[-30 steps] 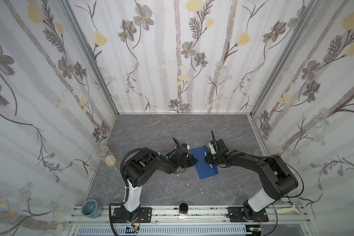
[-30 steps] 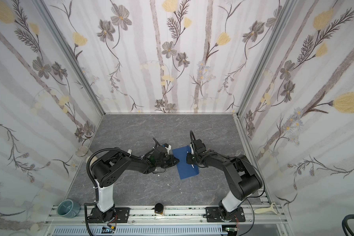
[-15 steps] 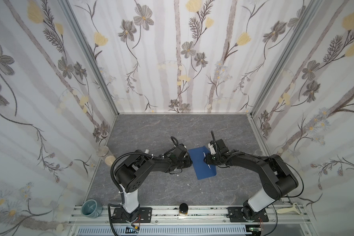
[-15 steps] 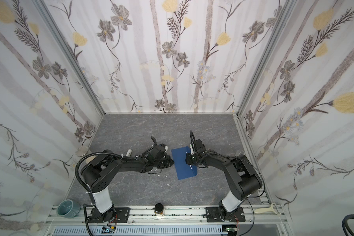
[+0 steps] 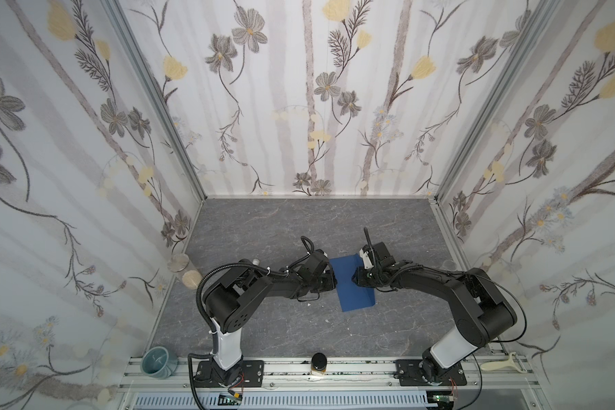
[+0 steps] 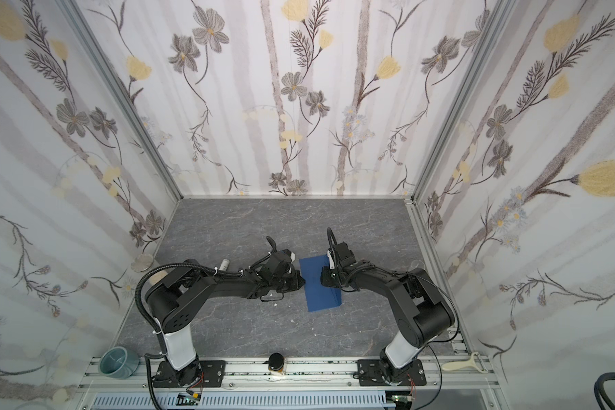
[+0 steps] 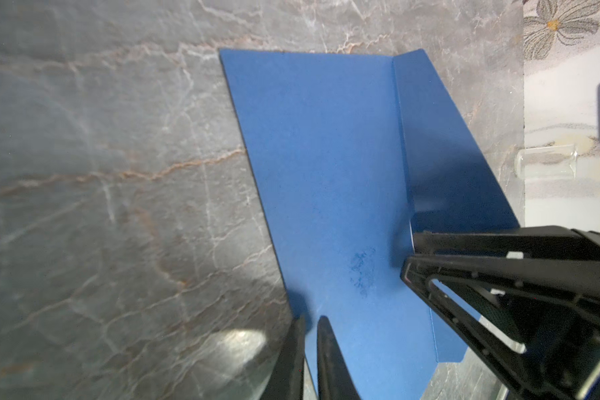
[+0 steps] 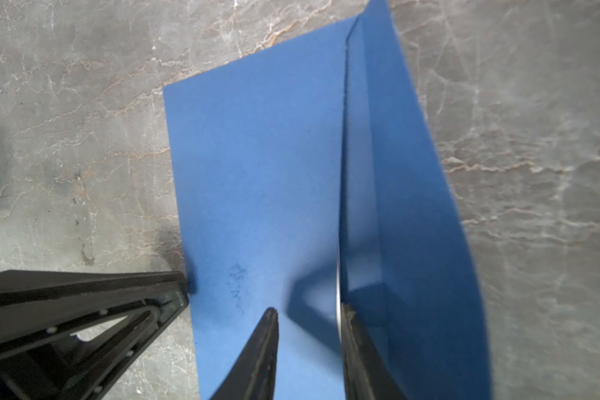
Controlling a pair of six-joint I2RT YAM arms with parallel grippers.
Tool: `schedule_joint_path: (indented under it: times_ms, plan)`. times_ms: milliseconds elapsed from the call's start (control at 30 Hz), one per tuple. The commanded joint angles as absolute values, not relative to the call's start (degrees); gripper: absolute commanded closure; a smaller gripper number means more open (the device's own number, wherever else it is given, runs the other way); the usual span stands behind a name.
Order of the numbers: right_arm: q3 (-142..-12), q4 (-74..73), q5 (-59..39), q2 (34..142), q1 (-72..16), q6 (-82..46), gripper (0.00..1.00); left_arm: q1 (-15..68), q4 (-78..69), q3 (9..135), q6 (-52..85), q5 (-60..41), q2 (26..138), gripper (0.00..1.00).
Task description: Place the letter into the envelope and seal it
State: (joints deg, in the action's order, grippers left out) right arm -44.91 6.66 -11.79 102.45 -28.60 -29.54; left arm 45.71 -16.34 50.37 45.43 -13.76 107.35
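Blue envelope (image 5: 350, 289) lies flat mid-counter (image 5: 263, 227), its flap (image 8: 413, 207) raised along the 3 o'clock long side. Left fingers (image 7: 328, 346) are nearly closed, only a slit between the 2, with tips on the envelope's 9 o'clock edge. Right fingers (image 8: 265, 341) are part-way open at 3 o'clock, 1 over the body and 1 at the flap fold beside a thin white sliver (image 8: 337, 294).

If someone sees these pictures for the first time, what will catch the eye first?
First the dark blue envelope, flat in the middle of the grey table, its flap lifted along one long side. Then the two black tools meeting on it: the left tool, almost shut, at the edge opposite the flap; the right tool, open, at the flap.
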Motion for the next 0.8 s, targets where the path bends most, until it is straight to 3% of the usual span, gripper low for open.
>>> schedule_joint_path:
  times_ms: [0, 767]
  plan:
    - [-45.4, 6.5, -13.4, 103.2, -29.2, -30.6, 0.67, 46.0, -12.5, 50.6, 45.1, -14.0, 108.3, 0.87]
    - [-44.5, 3.5, -12.9, 100.9, -34.2, -37.5, 0.65, 43.5, -12.2, 46.7, 46.1, -8.5, 103.9, 0.88]
